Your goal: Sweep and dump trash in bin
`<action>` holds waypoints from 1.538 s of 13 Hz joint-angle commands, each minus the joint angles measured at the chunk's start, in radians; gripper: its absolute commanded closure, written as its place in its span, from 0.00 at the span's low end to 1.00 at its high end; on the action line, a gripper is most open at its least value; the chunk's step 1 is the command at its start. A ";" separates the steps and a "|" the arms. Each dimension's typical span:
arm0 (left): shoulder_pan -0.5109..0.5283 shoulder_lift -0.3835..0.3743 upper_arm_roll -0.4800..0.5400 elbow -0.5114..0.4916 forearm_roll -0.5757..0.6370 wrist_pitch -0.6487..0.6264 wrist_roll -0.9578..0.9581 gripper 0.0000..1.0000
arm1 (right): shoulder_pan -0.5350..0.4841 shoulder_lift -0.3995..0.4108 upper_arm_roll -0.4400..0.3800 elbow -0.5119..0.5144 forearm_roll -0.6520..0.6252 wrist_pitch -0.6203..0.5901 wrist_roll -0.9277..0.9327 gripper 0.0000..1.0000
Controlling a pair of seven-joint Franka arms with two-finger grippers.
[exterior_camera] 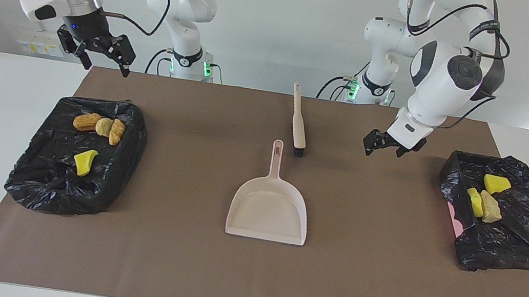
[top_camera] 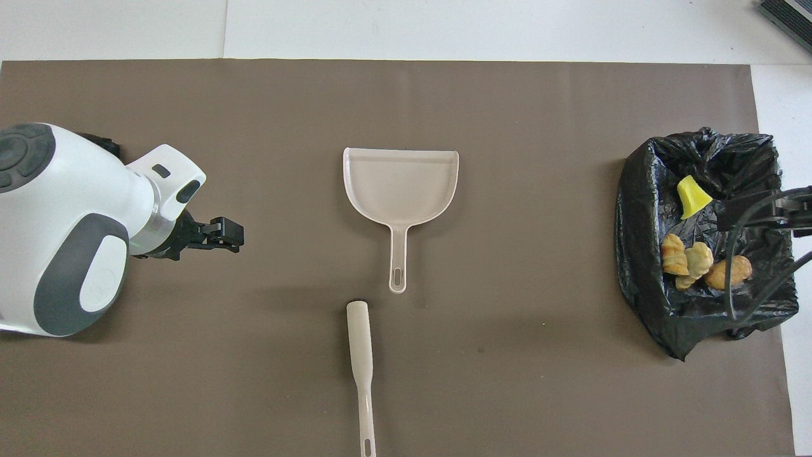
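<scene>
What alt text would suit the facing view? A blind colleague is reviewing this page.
A beige dustpan and brush lie mid-mat between two black-lined bins holding yellow and bread-like trash. The left gripper and right gripper hang open, holding nothing.

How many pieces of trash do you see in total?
7: four in the black bag at the right arm's end, three in the black bag at the left arm's end. More may be hidden in folds.
</scene>
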 commanded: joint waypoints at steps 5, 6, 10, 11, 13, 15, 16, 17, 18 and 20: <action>0.166 -0.070 -0.010 -0.036 0.055 -0.075 0.256 0.00 | -0.003 -0.026 0.004 -0.037 -0.011 0.022 0.005 0.00; 0.191 -0.073 -0.010 -0.033 0.061 -0.082 0.291 0.00 | -0.003 -0.026 0.004 -0.037 -0.011 0.022 0.005 0.00; 0.252 -0.095 -0.007 -0.011 0.089 -0.103 0.421 0.00 | -0.005 -0.021 0.004 -0.032 -0.011 0.028 0.005 0.00; 0.257 -0.098 -0.007 0.009 0.089 -0.109 0.431 0.00 | -0.005 -0.021 0.004 -0.031 -0.011 0.027 0.005 0.00; 0.257 -0.098 -0.007 0.070 0.089 -0.164 0.434 0.00 | -0.005 -0.021 0.004 -0.031 -0.011 0.027 0.006 0.00; 0.257 -0.098 -0.007 0.142 0.089 -0.206 0.449 0.00 | -0.005 -0.021 0.004 -0.032 -0.011 0.027 0.006 0.00; 0.257 -0.098 -0.007 0.186 0.089 -0.239 0.449 0.00 | -0.005 -0.021 0.004 -0.032 -0.011 0.027 0.006 0.00; 0.257 -0.098 -0.010 0.234 0.087 -0.279 0.448 0.00 | -0.005 -0.021 0.002 -0.031 -0.011 0.027 0.006 0.00; 0.255 -0.098 -0.010 0.277 0.080 -0.324 0.446 0.00 | -0.005 -0.021 0.004 -0.031 -0.011 0.027 0.006 0.00; 0.257 -0.098 -0.027 0.337 0.078 -0.381 0.445 0.00 | -0.002 -0.021 0.004 -0.031 -0.011 0.025 0.012 0.00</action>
